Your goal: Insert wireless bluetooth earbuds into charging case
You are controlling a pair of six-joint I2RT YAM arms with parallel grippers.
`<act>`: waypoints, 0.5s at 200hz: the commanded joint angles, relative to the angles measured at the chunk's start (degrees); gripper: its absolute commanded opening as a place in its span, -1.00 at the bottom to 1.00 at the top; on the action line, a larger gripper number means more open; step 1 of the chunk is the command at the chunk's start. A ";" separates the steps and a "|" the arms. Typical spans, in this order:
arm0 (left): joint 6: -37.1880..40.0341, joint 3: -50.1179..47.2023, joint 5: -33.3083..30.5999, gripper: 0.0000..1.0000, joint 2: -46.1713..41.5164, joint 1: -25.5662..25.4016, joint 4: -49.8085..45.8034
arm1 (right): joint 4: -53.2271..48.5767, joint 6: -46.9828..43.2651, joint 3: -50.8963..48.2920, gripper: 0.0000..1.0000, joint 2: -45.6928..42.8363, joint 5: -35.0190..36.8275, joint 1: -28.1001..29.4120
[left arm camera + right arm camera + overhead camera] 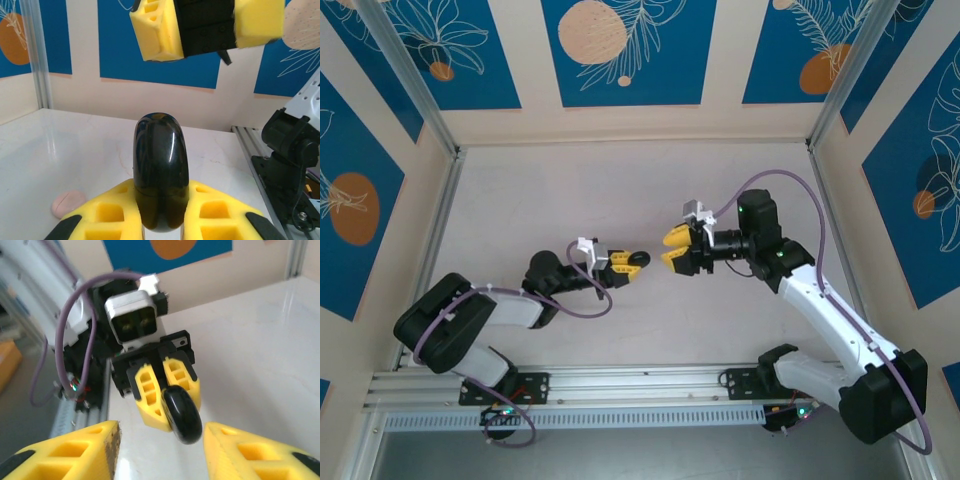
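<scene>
clamped in the left gripper [160, 212] at six o'clock, the black charging case [160, 165] stands edge-on, looking glossy, hard, light and likely slippery (best pinched across its flat faces), while the right gripper [205, 25] hangs at twelve, jaws apart.

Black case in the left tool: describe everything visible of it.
The black case is a smooth, glossy, rounded shell, plastic by its look, with reflections on its curve. No open lid shows. It stands on edge, raised off the white table, pinched between the two yellow fingers of the left tool, which is shut on it. Nothing else touches it.
</scene>
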 commanded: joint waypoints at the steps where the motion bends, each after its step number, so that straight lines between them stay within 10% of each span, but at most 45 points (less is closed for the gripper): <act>1: -1.05 1.55 3.26 -0.71 -1.55 -0.58 2.14 | -9.50 -21.72 2.26 -0.18 2.11 -5.80 -0.13; 100: -0.94 1.81 3.88 -0.71 -1.86 -0.62 2.14 | -4.68 -22.27 6.00 -0.02 12.76 -4.46 1.73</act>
